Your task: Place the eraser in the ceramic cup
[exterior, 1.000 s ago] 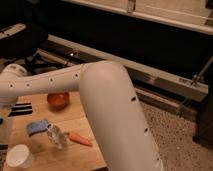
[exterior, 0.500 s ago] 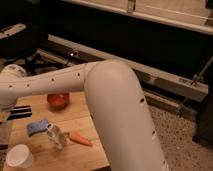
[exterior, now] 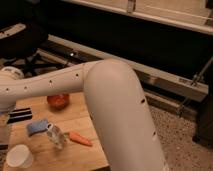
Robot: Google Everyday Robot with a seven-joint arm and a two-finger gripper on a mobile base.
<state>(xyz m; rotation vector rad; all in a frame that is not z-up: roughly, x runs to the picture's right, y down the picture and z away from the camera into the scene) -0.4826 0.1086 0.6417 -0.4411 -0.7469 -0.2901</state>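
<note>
One eraser (exterior: pixel 20 115) on table | ceramic cup (exterior: pixel 19 156) apart | end effector (exterior: pixel 4 131) far left

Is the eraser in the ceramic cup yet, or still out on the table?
Out. The eraser lies flat on the table, apart from the ceramic cup. The gripper sits at the left edge.

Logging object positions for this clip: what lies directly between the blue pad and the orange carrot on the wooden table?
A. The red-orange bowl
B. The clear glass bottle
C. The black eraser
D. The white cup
B: the clear glass bottle lies between the blue pad and the carrot; the gripper is in view at left.
</note>
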